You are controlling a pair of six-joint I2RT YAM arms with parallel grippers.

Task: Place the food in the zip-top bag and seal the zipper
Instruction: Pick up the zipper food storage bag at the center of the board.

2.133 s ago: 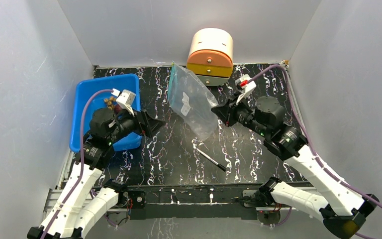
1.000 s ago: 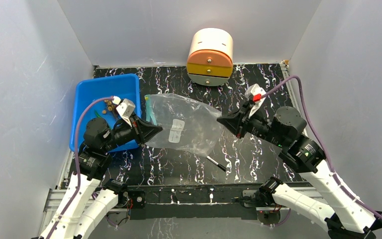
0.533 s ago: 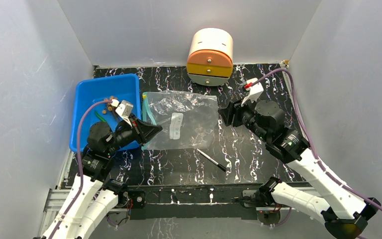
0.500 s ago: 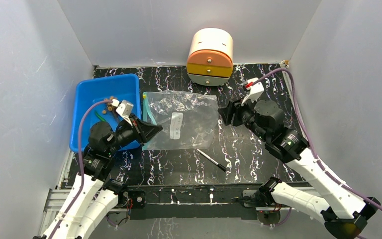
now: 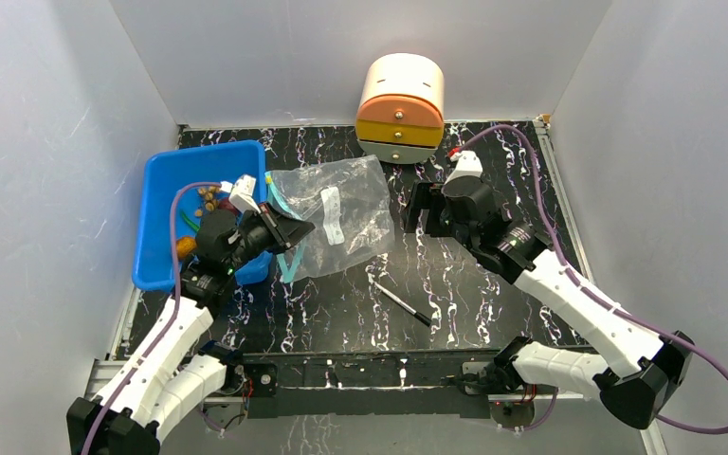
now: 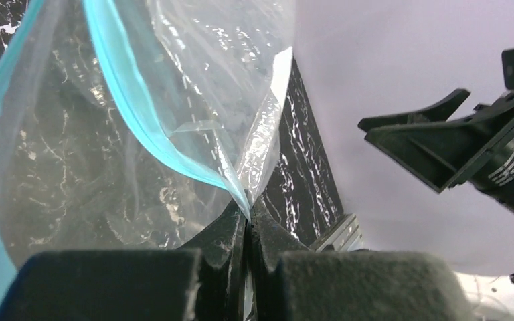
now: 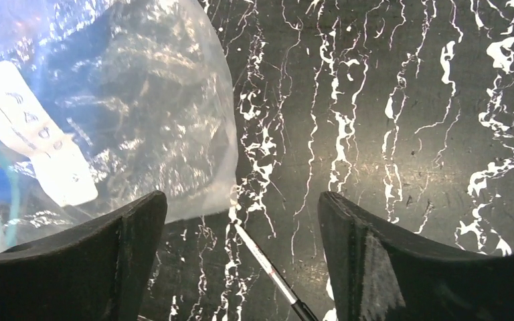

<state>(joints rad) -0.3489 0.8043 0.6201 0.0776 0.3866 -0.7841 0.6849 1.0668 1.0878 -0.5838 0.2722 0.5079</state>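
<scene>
The clear zip-top bag (image 5: 341,213) hangs crumpled over the black marbled table, its white label (image 5: 331,214) facing up. My left gripper (image 5: 303,231) is shut on the bag's mouth edge, pinching the teal zipper (image 6: 167,154) between its fingertips (image 6: 235,224). The mouth gapes to the left of the pinch. My right gripper (image 5: 415,209) hovers open just right of the bag, touching nothing; its wrist view shows the bag (image 7: 140,100) ahead and to the left. The food stays in the blue tray (image 5: 166,171): brown balls (image 5: 210,197) and an orange lump (image 5: 185,247).
A thin black pen (image 5: 400,302) lies on the table in front of the bag, also between my right fingers' view (image 7: 268,267). A round cream and orange drawer box (image 5: 401,106) stands at the back wall. White walls close in three sides.
My right gripper has let go of the bag's far corner, opened and drawn back. The bag now hangs over the table, while my left gripper has closed on the mouth edge.
</scene>
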